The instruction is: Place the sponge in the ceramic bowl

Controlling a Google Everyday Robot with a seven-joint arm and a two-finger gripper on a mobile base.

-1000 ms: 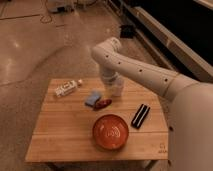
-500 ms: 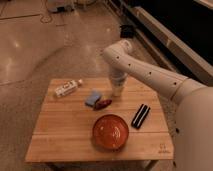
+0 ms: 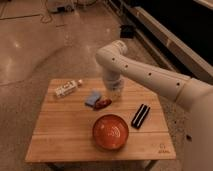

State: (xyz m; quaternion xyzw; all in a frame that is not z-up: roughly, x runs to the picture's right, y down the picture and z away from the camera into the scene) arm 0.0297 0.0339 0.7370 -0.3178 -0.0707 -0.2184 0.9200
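The light-blue sponge lies on the wooden table, left of centre toward the back. The orange-red ceramic bowl stands near the front edge, with nothing in it. My gripper hangs down from the white arm above the back of the table. It is just right of the sponge and behind the bowl. The arm's wrist is just above it.
A small dark-red object lies against the sponge's right side. A white bottle lies at the back left of the table. A black rectangular object sits right of the bowl. Bare floor surrounds the table.
The arm's upper part has swung a little to the right over the last second. The sponge, bowl and other objects have not moved.
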